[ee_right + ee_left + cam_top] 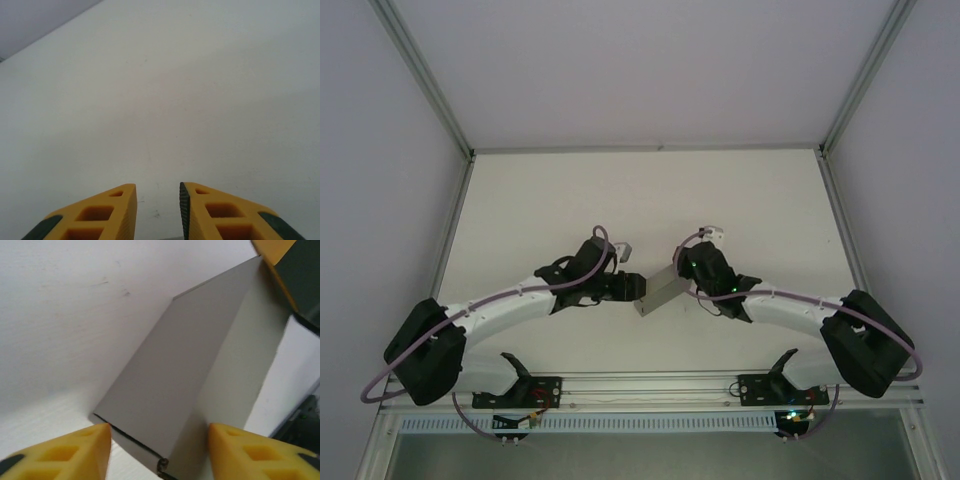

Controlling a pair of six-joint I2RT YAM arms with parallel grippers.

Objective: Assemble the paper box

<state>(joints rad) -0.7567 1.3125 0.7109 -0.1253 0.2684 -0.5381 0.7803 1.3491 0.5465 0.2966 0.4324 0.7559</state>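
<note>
The paper box [658,290], a small grey cardboard box, sits tilted between the two grippers at the table's middle. In the left wrist view the paper box [180,370] runs away from me, a dark slit open along its near end. My left gripper [159,427] has its yellow fingers against both sides of that near end, and shows at the box's left end from above [628,287]. My right gripper [685,272] is at the far right end, one of its fingers [272,257] touching the box's far corner. Its fingertips [157,186] stand slightly apart over bare table.
The white table [620,200] is boxed in by pale walls and aluminium posts [455,170] at left and right. A metal rail [650,385] with the arm bases runs along the near edge. Free room lies behind the grippers toward the back wall.
</note>
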